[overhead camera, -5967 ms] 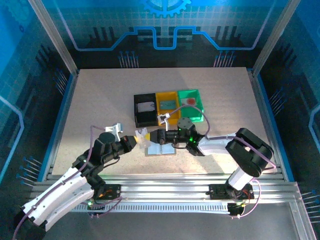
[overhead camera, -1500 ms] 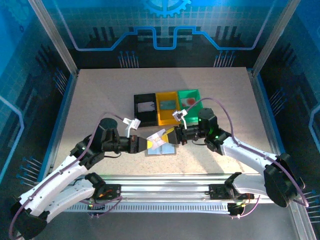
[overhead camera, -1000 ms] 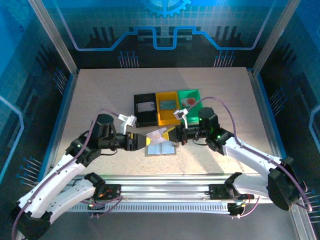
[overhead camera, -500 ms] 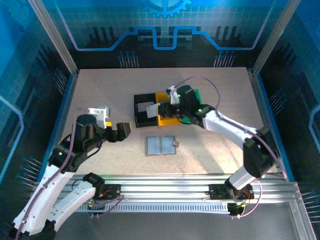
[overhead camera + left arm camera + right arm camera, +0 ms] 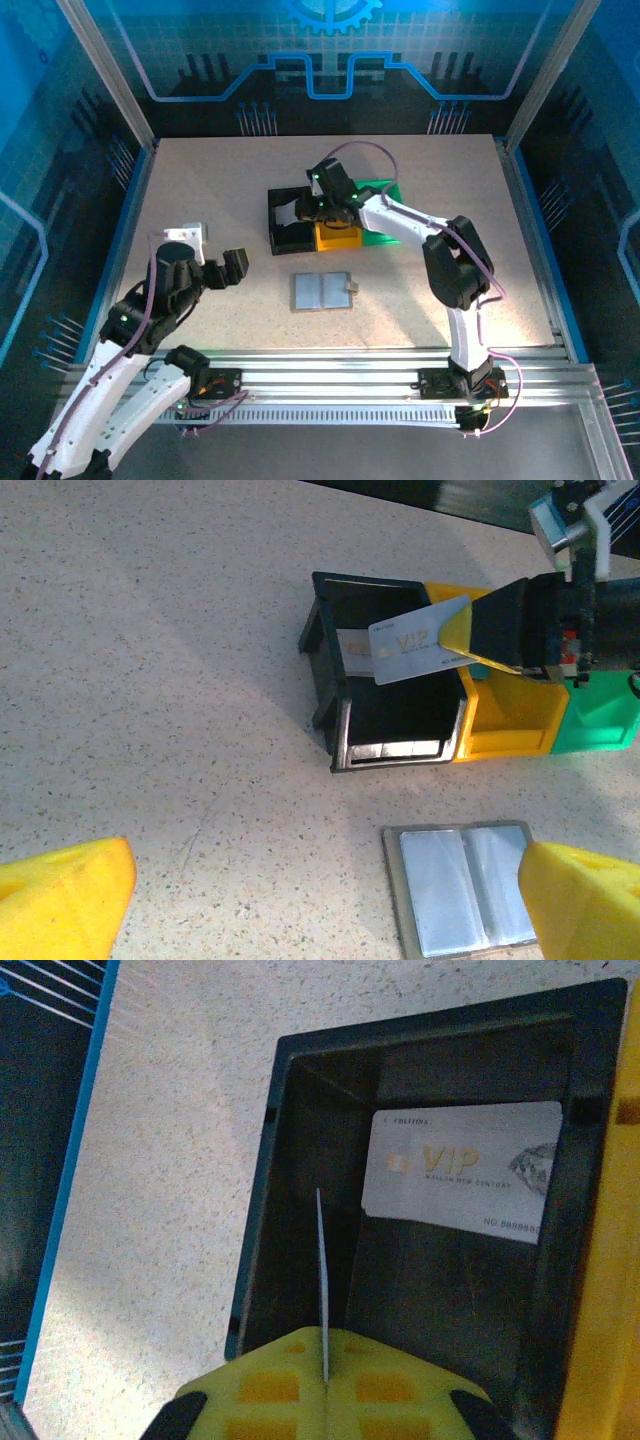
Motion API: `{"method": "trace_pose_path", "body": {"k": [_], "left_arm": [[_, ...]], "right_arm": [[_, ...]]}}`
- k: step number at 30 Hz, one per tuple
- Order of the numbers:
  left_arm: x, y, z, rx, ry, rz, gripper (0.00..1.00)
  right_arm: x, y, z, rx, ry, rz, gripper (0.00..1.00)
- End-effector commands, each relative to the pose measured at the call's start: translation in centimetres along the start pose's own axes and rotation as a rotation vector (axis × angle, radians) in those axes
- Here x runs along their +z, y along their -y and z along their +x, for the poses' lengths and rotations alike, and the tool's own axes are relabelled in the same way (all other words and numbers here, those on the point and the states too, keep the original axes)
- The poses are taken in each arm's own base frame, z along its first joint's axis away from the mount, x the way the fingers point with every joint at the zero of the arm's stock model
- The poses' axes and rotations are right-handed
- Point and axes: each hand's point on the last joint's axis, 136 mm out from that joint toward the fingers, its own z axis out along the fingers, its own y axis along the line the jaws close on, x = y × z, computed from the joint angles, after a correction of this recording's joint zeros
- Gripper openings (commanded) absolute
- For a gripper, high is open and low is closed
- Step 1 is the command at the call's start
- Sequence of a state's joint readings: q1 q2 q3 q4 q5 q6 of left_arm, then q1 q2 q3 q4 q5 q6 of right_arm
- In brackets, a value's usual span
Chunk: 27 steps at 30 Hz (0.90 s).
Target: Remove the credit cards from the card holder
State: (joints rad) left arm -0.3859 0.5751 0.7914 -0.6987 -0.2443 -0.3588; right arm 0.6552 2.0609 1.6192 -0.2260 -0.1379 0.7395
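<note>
Top view: the right gripper [image 5: 308,208] hangs over the black bin [image 5: 275,225], the leftmost of 3 bins just above frame centre. The holder [image 5: 322,291] lies open and flat on the table [image 5: 200,190] at frame centre, below the bins and apart from them. The left gripper [image 5: 235,265] sits to the holder's left, spread wide and empty.

Left wrist view: the right gripper [image 5: 470,635] comes in from the upper right, pinching the held card [image 5: 415,652] by its right end. The card's long axis runs nearly left to right with a slight tilt, across the bin's up-down length. It hovers above the bin's mouth, with a binned card [image 5: 350,652] lower and behind it. The holder [image 5: 465,890] is at the lower right, between the left fingers [image 5: 60,895]. I cannot tell whether its pale pockets hold more cards.

Right wrist view: the held card [image 5: 322,1270] shows edge-on, a thin line rising from the pressed pads at bottom centre. The bin floor lies straight beyond it, inside all 4 walls. The binned card [image 5: 460,1175] lies flat to its right, at the upper right. The drop looks to be straight ahead, and the 2 cards would likely overlap a little.
</note>
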Motion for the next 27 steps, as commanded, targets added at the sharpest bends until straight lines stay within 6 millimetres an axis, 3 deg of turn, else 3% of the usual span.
{"method": "trace_pose_path", "body": {"k": [1,14,27], "left_arm": [[0.2,-0.5,-0.3,0.003,0.019,-0.026,0.99],[0.3,-0.4,-0.3,0.011,0.021,-0.021,0.99],[0.3,-0.3,-0.4,0.015,0.023,-0.015,0.99]], "right_arm": [[1.5,0.2,-0.6,0.038,-0.007,0.022,0.00],[5.1,0.6,-0.7,0.095,-0.031,0.017,0.00],[6.4,0.3,-1.7,0.135,-0.013,-0.011,0.00]]}}
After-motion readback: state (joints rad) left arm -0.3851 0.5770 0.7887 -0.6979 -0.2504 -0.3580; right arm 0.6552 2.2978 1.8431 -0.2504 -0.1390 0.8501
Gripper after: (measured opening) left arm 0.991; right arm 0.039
